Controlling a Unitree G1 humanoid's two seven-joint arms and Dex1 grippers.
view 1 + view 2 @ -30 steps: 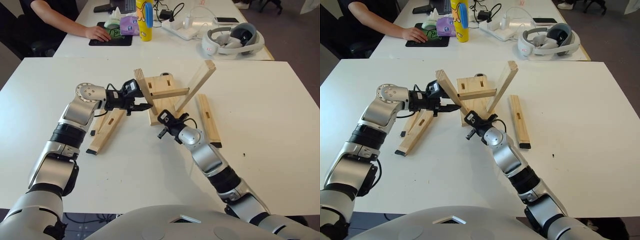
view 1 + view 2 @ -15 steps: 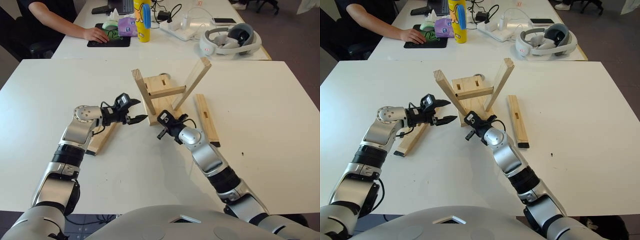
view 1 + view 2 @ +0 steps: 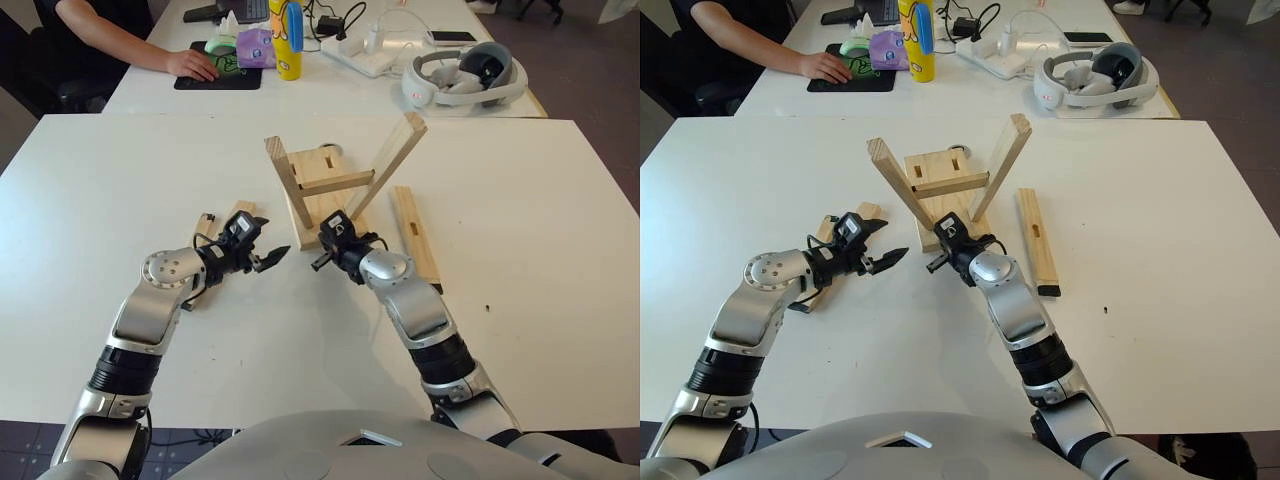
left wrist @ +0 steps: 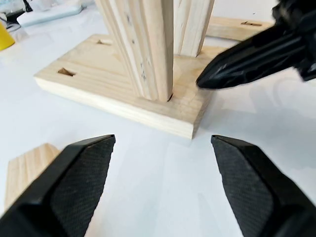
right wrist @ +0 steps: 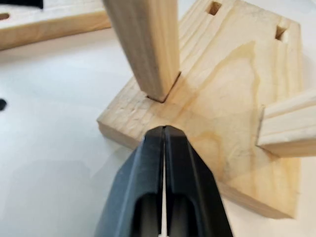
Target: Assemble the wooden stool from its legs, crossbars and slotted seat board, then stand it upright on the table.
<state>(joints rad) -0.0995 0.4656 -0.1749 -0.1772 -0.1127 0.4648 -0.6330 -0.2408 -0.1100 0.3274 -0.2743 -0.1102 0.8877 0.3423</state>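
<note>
**A:** so the left pincer [image 3: 276, 257] hangs with its fingers apart over the desk [image 3: 520, 200]. It's pulled back from the stool leg it was at a second ago, and the loose wooden pieces [image 3: 238, 212] are right beside it.

**B:** yep, and the right pincer [image 5: 163, 129] is closed tight at the seat board [image 3: 318, 160] near edge. Its wrist view has an upright leg [image 5: 143, 44] seated in its slot. The spare leg [image 3: 413, 235] lies flat further right.

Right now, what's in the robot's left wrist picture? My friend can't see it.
The left gripper is open above the white table, facing the slotted seat board with two wooden legs standing in it. The right gripper, shut, has its tip by the board's corner.
</note>
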